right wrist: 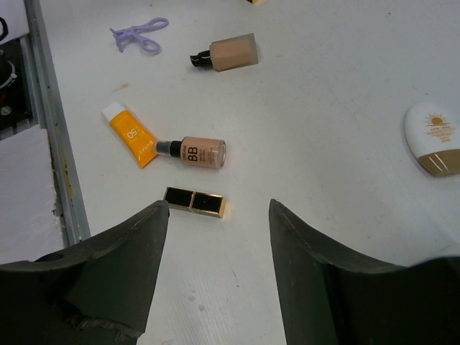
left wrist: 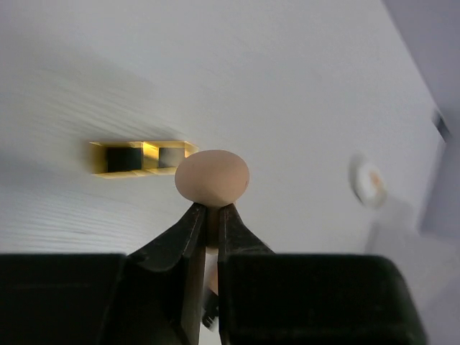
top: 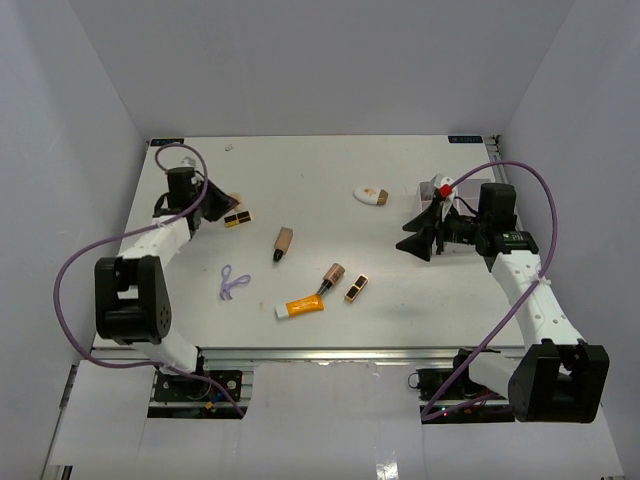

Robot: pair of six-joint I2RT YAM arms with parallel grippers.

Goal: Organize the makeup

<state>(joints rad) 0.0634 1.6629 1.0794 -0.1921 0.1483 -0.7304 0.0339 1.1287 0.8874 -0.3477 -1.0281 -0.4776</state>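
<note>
My left gripper (top: 220,204) (left wrist: 207,210) is shut on a beige sponge (top: 235,199) (left wrist: 212,176) and holds it just beyond a black-gold case (top: 238,218) (left wrist: 140,158). My right gripper (top: 405,238) (right wrist: 218,215) is open and empty above the table. A second black-gold case (top: 356,288) (right wrist: 195,202) lies just ahead of its left finger. Nearby lie a beige BB bottle (top: 332,275) (right wrist: 198,152), an orange tube with a white cap (top: 300,306) (right wrist: 131,134), a brown bottle (top: 284,241) (right wrist: 226,54), a purple loop (top: 232,282) (right wrist: 140,34) and a white oval compact (top: 372,194) (right wrist: 433,138).
A pale box with compartments sits at the back right, partly hidden behind my right wrist. White walls close in the table on three sides. A metal rail (top: 330,352) (right wrist: 50,136) runs along the near edge.
</note>
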